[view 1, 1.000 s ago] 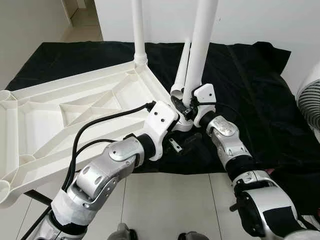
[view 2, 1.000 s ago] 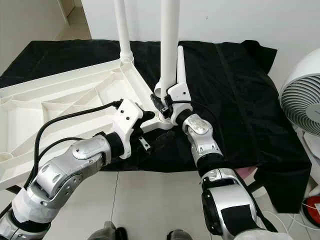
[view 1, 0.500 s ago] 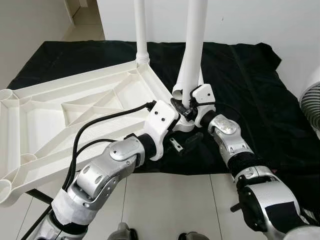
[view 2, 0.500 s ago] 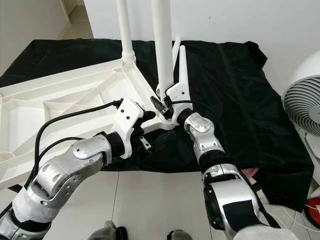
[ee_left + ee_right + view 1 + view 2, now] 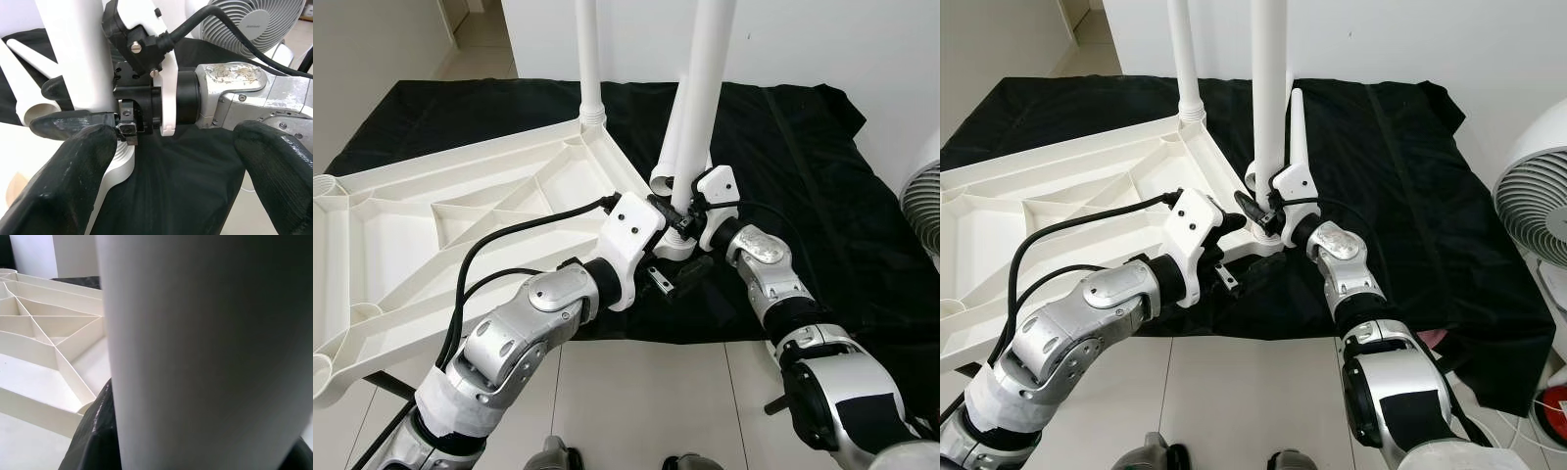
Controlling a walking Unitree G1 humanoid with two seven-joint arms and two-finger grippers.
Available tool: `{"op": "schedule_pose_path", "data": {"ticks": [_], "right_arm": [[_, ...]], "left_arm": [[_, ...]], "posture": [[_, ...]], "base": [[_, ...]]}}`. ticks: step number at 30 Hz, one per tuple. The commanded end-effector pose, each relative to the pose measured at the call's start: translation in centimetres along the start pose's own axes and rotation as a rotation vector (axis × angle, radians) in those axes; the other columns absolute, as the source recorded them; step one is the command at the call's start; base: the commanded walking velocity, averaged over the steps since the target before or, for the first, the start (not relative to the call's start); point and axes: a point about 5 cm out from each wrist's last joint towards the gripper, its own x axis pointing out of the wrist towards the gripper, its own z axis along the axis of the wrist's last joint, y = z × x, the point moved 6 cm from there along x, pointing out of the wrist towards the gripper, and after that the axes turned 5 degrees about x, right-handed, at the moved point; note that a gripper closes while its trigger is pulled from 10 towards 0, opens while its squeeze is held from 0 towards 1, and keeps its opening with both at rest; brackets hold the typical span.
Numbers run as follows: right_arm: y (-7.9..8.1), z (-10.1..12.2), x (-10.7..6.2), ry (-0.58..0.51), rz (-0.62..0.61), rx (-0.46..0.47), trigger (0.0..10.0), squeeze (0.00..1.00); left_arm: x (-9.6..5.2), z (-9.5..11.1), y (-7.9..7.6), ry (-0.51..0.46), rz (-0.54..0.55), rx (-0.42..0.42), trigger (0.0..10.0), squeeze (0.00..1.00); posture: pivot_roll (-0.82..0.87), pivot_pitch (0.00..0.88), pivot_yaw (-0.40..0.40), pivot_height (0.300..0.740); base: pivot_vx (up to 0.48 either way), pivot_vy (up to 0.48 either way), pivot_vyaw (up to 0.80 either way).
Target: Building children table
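A white table top [image 5: 460,215] lies upside down on a black cloth [image 5: 783,147]. One white leg [image 5: 589,59] stands in its far corner socket. My right gripper [image 5: 677,217] is shut on a second white leg [image 5: 705,88], holding its foot over the near corner socket [image 5: 1258,240]. This leg leans a little to the right. My left gripper [image 5: 176,166] is open just below that corner, its fingers [image 5: 73,181] wide apart and holding nothing. A third leg [image 5: 1296,122] lies on the cloth behind the held one.
A white fan [image 5: 1533,196] stands on the floor at the right. The cloth's front edge hangs over pale floor tiles [image 5: 646,401]. A white wall [image 5: 1410,39] runs behind the cloth.
The held leg stood nearly upright half a second ago and now leans right again. My left gripper has stayed in place by the corner.
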Motion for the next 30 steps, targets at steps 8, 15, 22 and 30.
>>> {"op": "schedule_pose_path", "data": {"ticks": [8, 15, 22, 30], "right_arm": [[-0.8, -3.5, -0.9, 0.129, -0.093, 0.165, 10.0, 0.00], [-1.0, -4.7, -1.2, 0.169, -0.146, 0.187, 10.0, 0.00], [-0.7, -4.6, -1.3, 0.137, -0.153, 0.188, 10.0, 0.00], [-0.2, -4.3, -1.9, 0.050, -0.177, 0.207, 10.0, 0.00]], "left_arm": [[-0.2, 0.6, -1.4, -0.015, -0.113, 0.015, 10.0, 0.00], [-0.2, 0.7, -1.5, -0.018, -0.113, 0.013, 10.0, 0.00], [-0.1, 0.8, -1.4, -0.021, -0.108, 0.010, 10.0, 0.00], [0.1, 0.9, -1.4, -0.027, -0.103, 0.010, 10.0, 0.00]], "posture": [[-0.03, 0.086, 0.062, 0.740], [-0.04, 0.086, 0.057, 0.740], [-0.04, 0.091, 0.057, 0.740], [-0.05, 0.097, 0.053, 0.740]], "base": [[0.000, 0.000, 0.00], [0.000, 0.000, 0.00], [0.000, 0.000, 0.00], [0.000, 0.000, 0.00]]}}
